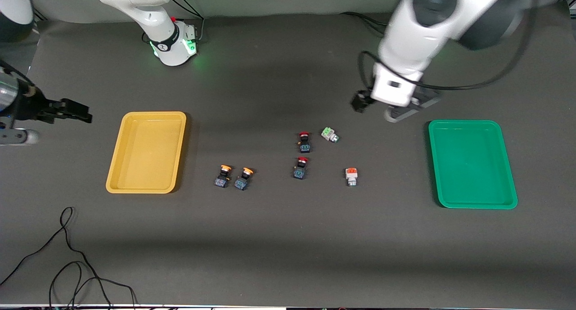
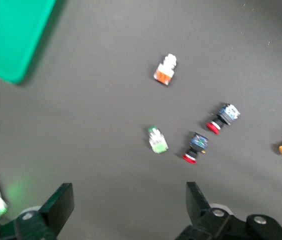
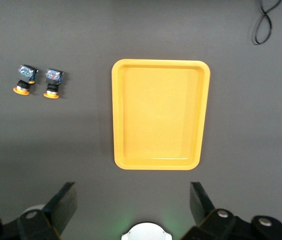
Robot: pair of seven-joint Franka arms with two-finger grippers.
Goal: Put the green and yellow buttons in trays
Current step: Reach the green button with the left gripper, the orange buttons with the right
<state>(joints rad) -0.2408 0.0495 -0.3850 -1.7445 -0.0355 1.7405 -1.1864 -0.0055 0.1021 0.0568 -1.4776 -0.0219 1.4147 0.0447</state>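
Buttons lie loose on the dark table, between the two trays. Two yellow-capped buttons (image 1: 232, 177) sit side by side, nearest the yellow tray (image 1: 118, 175), which rests toward the right arm's end of the table. Two red-capped switches (image 1: 302, 154) lie near the table's middle, one nearer the front camera than the other. The green-topped button (image 1: 330, 134) lies just beside the farther red-capped switch; the orange-topped button (image 1: 351, 176) lies nearer the front edge, toward the green tray (image 1: 507, 201) at the left arm's end. Both trays hold nothing. The left gripper (image 2: 126, 212) hangs over bare table near the green tray's corner closest to the robots' edge, fingers spread apart. The right gripper (image 3: 133, 207) hangs off the yellow tray's outer side, fingers likewise spread apart. A black cable (image 1: 67, 256) trails near the front corner.
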